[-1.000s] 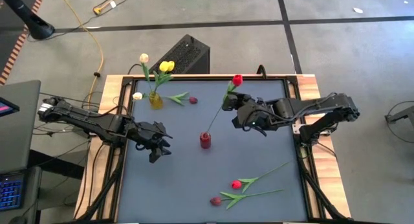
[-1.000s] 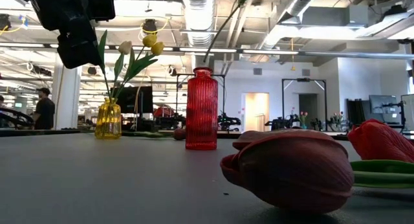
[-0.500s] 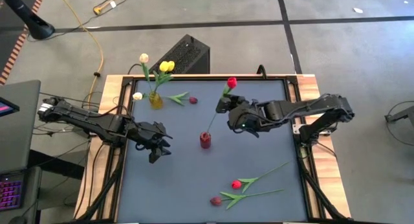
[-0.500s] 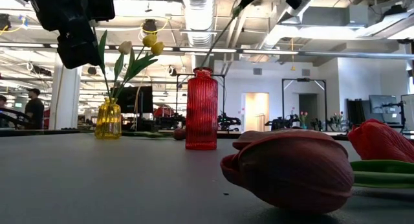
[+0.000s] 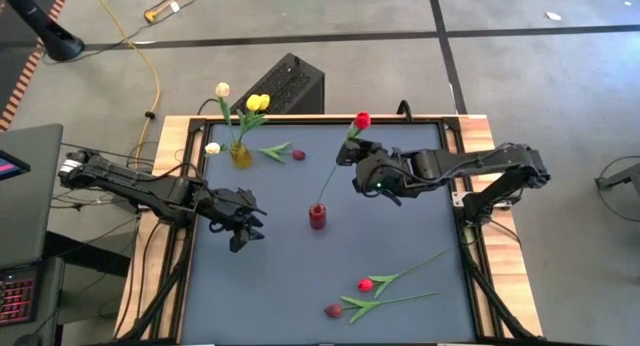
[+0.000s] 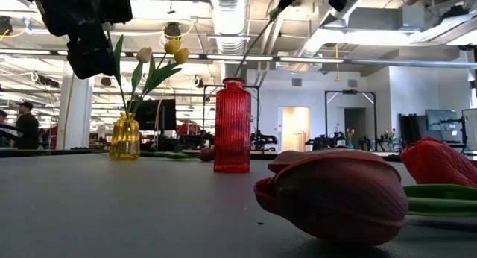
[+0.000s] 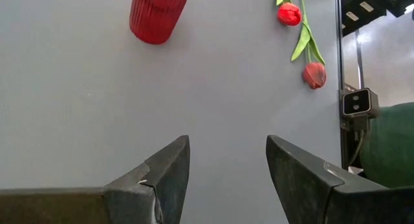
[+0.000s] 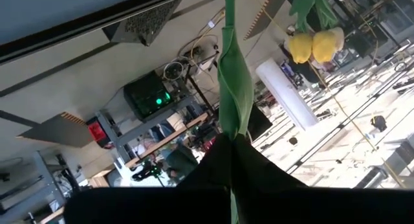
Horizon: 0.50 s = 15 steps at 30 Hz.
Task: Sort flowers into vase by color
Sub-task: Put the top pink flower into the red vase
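Open mat between red vase (image 5: 317, 218) and two tulips (image 5: 375, 296); yellow vase (image 5: 240, 154) crowds far-left corner.

Bright, even overhead light w/ soft shadows; ceiling lamps (image 6: 231, 12) glare in low view; nearest tulip (image 6: 335, 194) slightly blurred.

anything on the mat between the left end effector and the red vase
No. In the high view, bare grey mat separates the left end effector from the red vase.
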Each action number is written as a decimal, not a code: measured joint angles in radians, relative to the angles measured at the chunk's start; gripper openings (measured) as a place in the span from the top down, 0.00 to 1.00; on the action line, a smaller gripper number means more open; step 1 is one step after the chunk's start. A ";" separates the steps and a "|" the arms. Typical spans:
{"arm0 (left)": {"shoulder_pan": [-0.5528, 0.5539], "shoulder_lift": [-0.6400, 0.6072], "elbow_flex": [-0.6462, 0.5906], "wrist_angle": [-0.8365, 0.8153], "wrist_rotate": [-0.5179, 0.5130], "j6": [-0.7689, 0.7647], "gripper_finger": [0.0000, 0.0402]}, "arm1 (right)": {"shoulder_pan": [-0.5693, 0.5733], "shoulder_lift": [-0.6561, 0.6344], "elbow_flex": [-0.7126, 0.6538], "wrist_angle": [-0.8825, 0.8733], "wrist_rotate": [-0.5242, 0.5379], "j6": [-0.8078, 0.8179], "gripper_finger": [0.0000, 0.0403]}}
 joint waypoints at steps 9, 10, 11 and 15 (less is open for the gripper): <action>0.000 0.000 0.000 0.000 0.000 0.002 0.52 | 0.005 0.000 0.000 -0.001 -0.016 -0.003 0.94; 0.000 0.000 0.000 0.000 0.000 0.002 0.52 | 0.008 0.000 0.000 -0.001 -0.022 -0.003 0.94; 0.000 0.000 0.000 0.000 0.000 0.002 0.52 | 0.011 0.000 0.000 -0.002 -0.023 -0.003 0.94; 0.000 0.000 0.000 0.000 -0.001 0.002 0.52 | 0.026 0.000 0.000 -0.001 -0.027 -0.003 0.93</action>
